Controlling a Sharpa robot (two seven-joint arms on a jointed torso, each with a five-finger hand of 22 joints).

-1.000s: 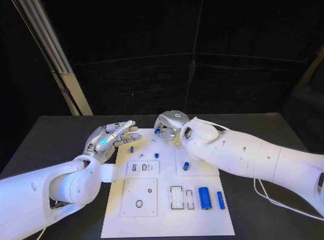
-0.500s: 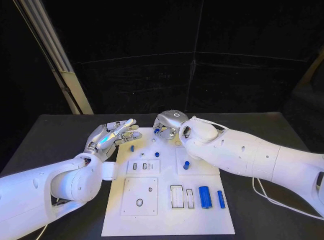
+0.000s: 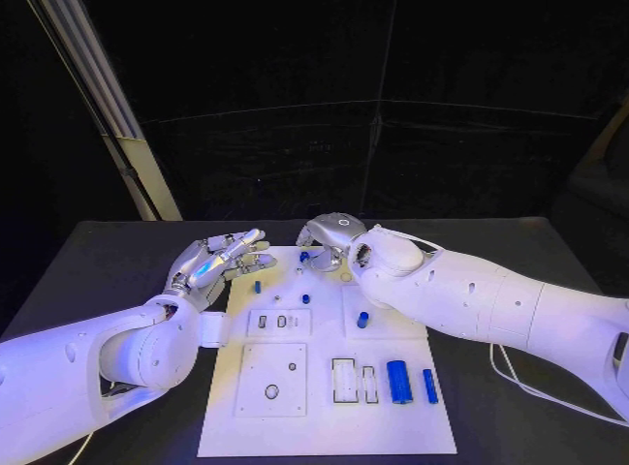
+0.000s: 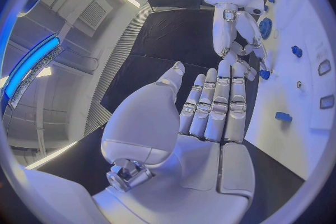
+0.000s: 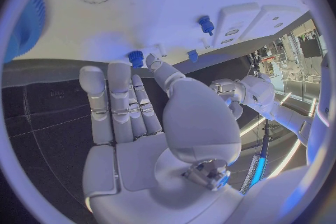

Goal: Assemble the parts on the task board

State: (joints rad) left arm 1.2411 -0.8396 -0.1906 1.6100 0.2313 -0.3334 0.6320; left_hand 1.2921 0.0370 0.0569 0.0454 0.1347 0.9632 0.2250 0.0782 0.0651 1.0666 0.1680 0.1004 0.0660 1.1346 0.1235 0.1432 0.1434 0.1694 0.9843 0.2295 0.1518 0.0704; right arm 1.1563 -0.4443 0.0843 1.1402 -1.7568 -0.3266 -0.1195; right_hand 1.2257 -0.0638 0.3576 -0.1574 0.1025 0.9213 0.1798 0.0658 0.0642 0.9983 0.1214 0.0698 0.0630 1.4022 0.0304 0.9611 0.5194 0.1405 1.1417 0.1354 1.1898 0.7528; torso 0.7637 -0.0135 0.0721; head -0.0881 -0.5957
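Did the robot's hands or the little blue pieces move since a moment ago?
Hardly. The left hand stayed at the far end of the task board, fingers spread, holding nothing. The right hand stayed at that far end, and the blue parts lie as before.

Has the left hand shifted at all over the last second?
Barely: against the white board, the left hand stays at its far left corner, fingers spread, holding nothing.
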